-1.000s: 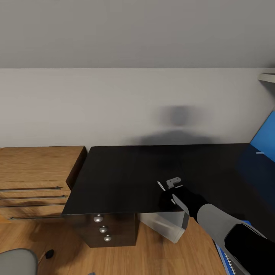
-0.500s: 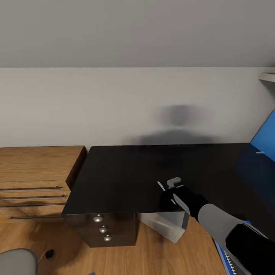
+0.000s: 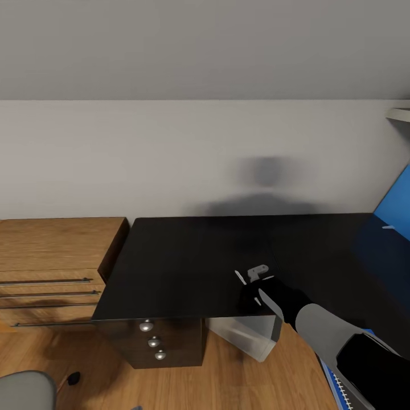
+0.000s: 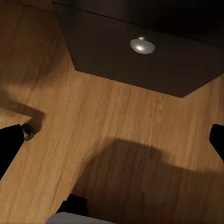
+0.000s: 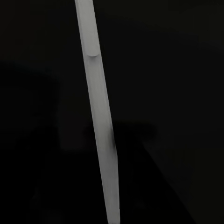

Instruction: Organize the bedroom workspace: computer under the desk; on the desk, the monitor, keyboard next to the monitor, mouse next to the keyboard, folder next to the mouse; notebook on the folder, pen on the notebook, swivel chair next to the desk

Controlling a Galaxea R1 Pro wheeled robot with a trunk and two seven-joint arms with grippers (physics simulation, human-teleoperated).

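The black desk (image 3: 188, 262) stands against the wall, its top bare, with three round silver knobs (image 3: 154, 341) down its drawers. My right gripper (image 3: 254, 280) hangs just over the desk's front edge, shut on the thin white pen (image 3: 240, 278). In the right wrist view the pen (image 5: 100, 126) runs lengthwise against the dark desk top. Under the desk stands the light grey computer (image 3: 247, 337). A corner of the grey swivel chair (image 3: 23, 390) shows low on the left. My left gripper (image 4: 112, 142) is open above the wooden floor, facing a desk drawer knob (image 4: 142, 45).
A light wooden drawer unit (image 3: 51, 256) adjoins the desk's left side. A large blue panel (image 3: 396, 205) leans at the desk's right end, under a shelf (image 3: 398, 115). A bright blue strip with white dots (image 3: 336, 387) shows by my right arm. A chair caster (image 4: 29, 132) rests on the floor.
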